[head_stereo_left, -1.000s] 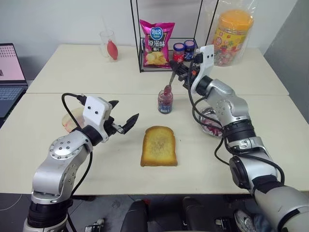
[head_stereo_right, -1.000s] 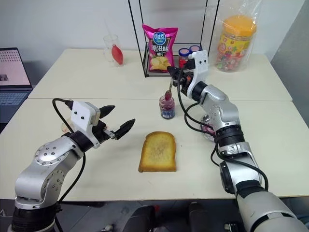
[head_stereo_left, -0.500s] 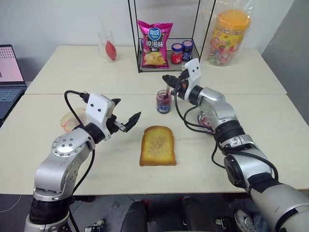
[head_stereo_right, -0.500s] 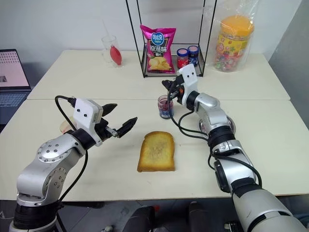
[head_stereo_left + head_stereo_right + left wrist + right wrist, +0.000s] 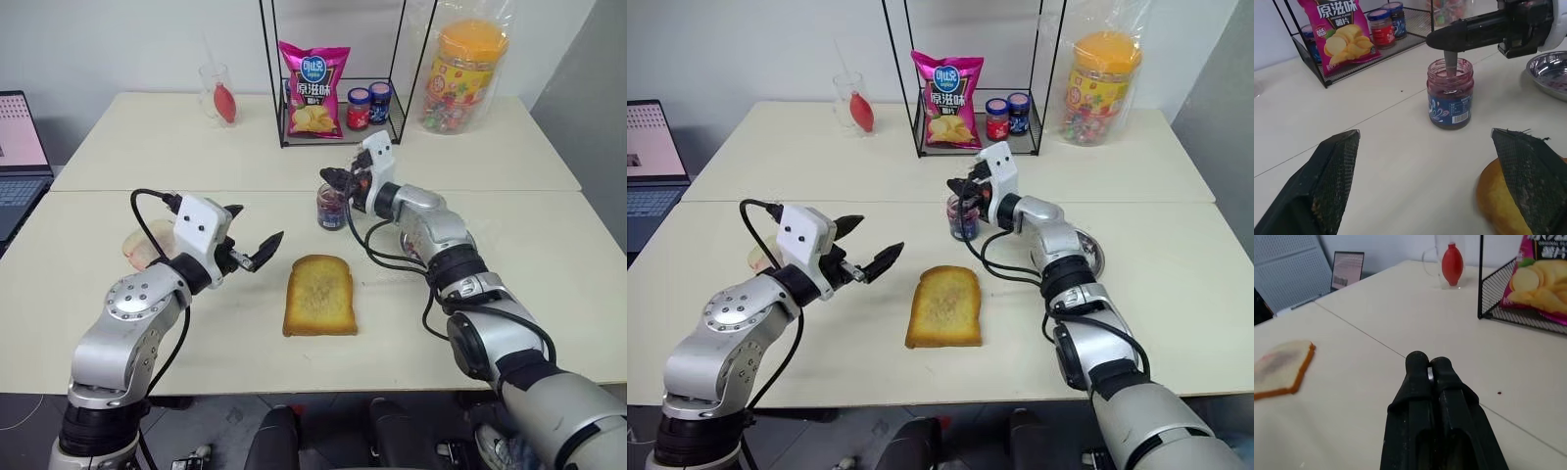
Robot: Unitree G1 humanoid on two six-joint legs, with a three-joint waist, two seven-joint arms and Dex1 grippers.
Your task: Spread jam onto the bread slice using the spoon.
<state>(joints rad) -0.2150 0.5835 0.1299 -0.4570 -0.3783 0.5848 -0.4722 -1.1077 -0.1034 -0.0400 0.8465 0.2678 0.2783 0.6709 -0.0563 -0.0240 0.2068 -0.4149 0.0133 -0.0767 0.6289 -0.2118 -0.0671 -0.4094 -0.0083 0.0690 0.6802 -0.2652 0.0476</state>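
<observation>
Pale cream tabletops (image 5: 196,147) stood pushed together under a white wall, with a seam running across between them. At the right gripper (image 5: 329,177) the two black fingers were pressed together on the thin handle of the spoon (image 5: 1450,62), which hung straight down into the open jam jar (image 5: 1450,93); its bowl was hidden inside, among the dark jam (image 5: 1442,82) smeared on the glass. The jar with its blue label stood just beyond the bread slice (image 5: 319,294), which lay flat and golden-brown near the middle of the near table, bare on top.

The left gripper (image 5: 249,238) hovered to the left of that slice with its fingers spread wide and nothing between them, pointing towards the jar.

Farther out, a paler slice (image 5: 1279,367) with a pink smear lay by the left arm. Behind the jar a black wire rack (image 5: 338,127) held a pink crisp bag (image 5: 315,87) and two small jars (image 5: 370,104) with red and blue labels. A metal bowl (image 5: 1550,72) sat by the right arm, a sweets tub (image 5: 462,76) stood at the back right, a clear cup (image 5: 219,90) at the back left, and a laptop (image 5: 20,147) at the far left edge.
</observation>
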